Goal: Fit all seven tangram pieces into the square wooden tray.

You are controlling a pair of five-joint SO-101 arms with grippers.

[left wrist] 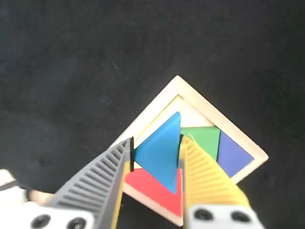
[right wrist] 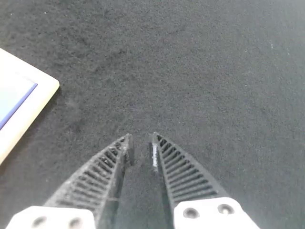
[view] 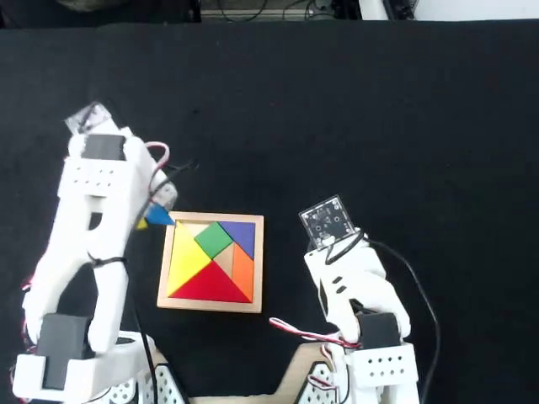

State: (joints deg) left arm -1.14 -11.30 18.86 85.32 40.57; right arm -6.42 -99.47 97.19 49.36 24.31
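Fingers [left wrist: 205, 174] of your left gripper [left wrist: 156, 141] are clamped on the blue triangle [left wrist: 161, 155], a grey one on one side and a yellow one on the other. The piece hangs over a corner of the square wooden tray [left wrist: 177, 82], with one tip pointing down toward the red triangle [left wrist: 155, 191]. You cannot tell whether it touches the tray.

From the high view, the blue triangle [view: 158, 217] shows at the tray's [view: 259, 269] far left corner. Your left arm [view: 93, 227] stretches up along the tray's left side, and its wrist bends in toward that corner. The arm's white body covers the fingers there, and the picture edge cuts off its base.

Inside the tray lie a green square [view: 214, 239], a violet piece [view: 242, 231], an orange parallelogram [view: 243, 271], a yellow triangle [view: 187, 261] and the red triangle. A pale patch sits in the corner under the blue triangle. A tan triangle [view: 224, 263] at the tray's middle could be a piece or bare wood.

Your right gripper [right wrist: 142, 143] has its fingers a narrow gap apart with nothing between them. It is over the black counter [right wrist: 214, 57] beside the tray's right edge. The right arm [view: 358, 290] is folded back short, and its wrist board hides the fingers from above.
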